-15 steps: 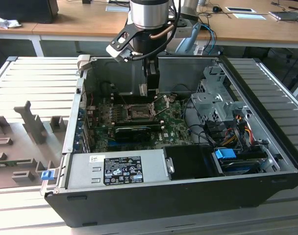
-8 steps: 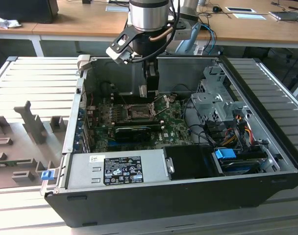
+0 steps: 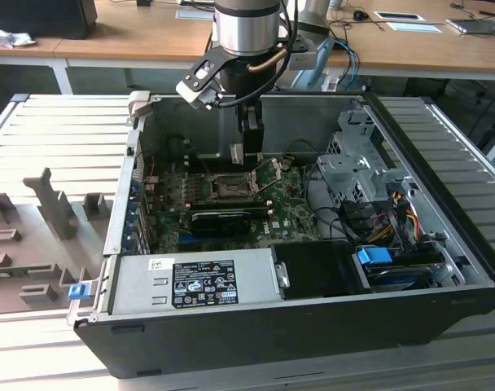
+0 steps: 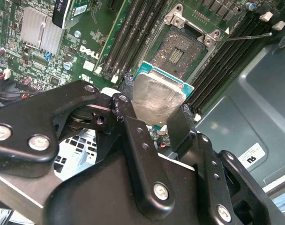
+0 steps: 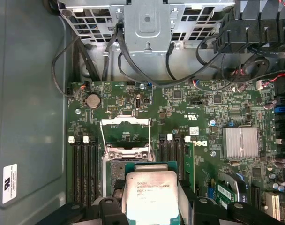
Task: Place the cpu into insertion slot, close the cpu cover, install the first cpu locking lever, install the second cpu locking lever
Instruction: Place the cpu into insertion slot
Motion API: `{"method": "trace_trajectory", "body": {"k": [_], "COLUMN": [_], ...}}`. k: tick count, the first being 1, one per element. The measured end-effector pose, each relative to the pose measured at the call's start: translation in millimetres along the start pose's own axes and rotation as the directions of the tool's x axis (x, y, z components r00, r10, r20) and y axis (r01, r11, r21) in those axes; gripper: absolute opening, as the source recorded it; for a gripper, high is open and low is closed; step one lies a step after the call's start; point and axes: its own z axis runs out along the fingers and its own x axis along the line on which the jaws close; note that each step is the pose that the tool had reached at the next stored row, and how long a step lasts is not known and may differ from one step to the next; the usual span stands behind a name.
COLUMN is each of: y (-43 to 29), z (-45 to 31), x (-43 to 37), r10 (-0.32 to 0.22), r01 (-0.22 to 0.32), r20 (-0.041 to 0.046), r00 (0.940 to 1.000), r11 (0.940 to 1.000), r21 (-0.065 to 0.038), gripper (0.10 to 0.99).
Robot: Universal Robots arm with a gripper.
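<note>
Two black fingers (image 4: 133, 136) of our end effector (image 4: 156, 107) are clamping the cpu (image 4: 157, 93) by opposite edges, its silver top facing the wrist. We are holding it above the insertion slot (image 4: 180, 49), overlapping one side of it rather than hanging centred, with the cpu cover (image 5: 125, 121) swung open beyond. We are judging misalignment to be the danger: a chip going down off-centre or tilted could be catching the frame and bending the contacts, and so thin an edge grip could be slipping. In the exterior view our arm (image 3: 247, 24) is reaching straight down into the open computer case (image 3: 443, 244), wrist vertical over the motherboard (image 3: 292, 208).
</note>
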Motion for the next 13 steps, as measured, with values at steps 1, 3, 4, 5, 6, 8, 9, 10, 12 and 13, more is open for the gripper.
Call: {"method": "trace_trajectory", "body": {"k": [1,3,4,5,6,8,9,10,12,13], "y": [0.0,0.0,-0.1,-0.3,-0.5,-0.9,-1.1,-1.3,-1.5,-1.6], "z": [0.0,0.3,0.6,1.1,1.7,3.3,4.1,4.7,6.1,6.7], "x": [0.0,0.0,0.0,0.0,0.0,-0.1,-0.1,-0.1,-0.1,-0.1], "r10": [0.000,0.000,0.000,0.000,0.000,0.000,0.000,0.000,0.000,0.000], "r01": [0.000,0.000,0.000,0.000,0.000,0.000,0.000,0.000,0.000,0.000], "r20": [0.0001,0.0000,0.0000,-0.0002,-0.0001,-0.0001,0.0000,0.0000,0.0000,0.0000], "r00": [1.0000,1.0000,1.0000,1.0000,1.0000,1.0000,1.0000,1.0000,1.0000,1.0000], "r11": [1.0000,1.0000,1.0000,1.0000,1.0000,1.0000,1.0000,1.0000,1.0000,1.0000], "r21": [0.000,0.000,0.000,0.000,0.000,0.000,0.000,0.000,0.000,0.000], "gripper": [0.529,0.529,0.529,0.529,0.529,0.529,0.529,0.529,0.529,0.529]}}
